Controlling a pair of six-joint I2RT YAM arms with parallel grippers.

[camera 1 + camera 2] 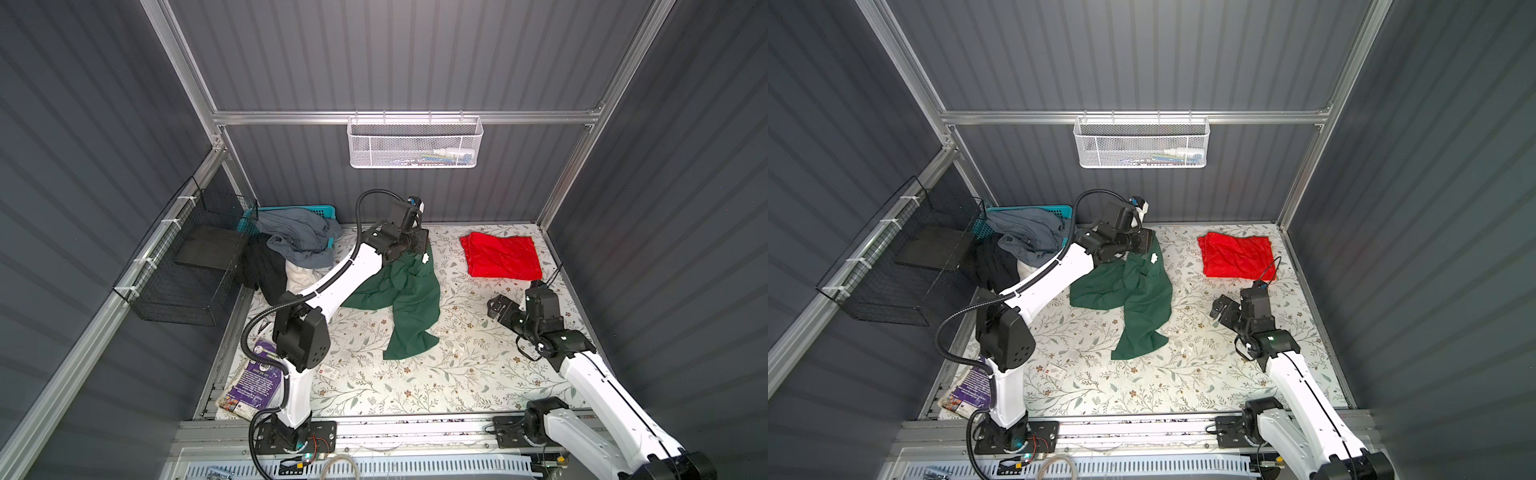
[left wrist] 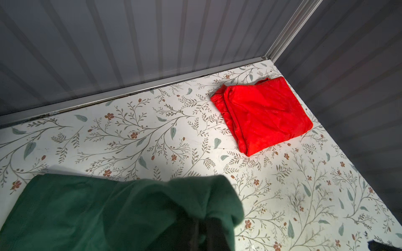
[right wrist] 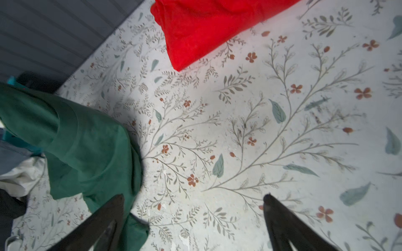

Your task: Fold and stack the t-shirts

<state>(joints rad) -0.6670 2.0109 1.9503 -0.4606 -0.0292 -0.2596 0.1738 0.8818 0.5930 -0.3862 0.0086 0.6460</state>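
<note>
Left gripper (image 1: 420, 248) pinched shut on far edge of green shirt (image 1: 411, 299), rest twisted on the table (image 1: 415, 386). One-point hold (cloth bunched) may fold crooked. Right gripper (image 3: 193, 196) wide, empty, near folded red shirt (image 1: 500, 255) in far-right corner; could snag it.

green t-shirt (image 1: 415, 299): crumpled, centre | red t-shirt (image 1: 503, 255): folded, far right corner

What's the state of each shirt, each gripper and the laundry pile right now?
green t-shirt: unfolded, crumpled; one end pinched and lifted, the rest on the table.
red t-shirt: folded, lying flat near the far right corner.
left gripper: shut on the green t-shirt.
right gripper: open, empty, above bare table.
laundry pile: unfolded, spilling from the teal basket.
</note>
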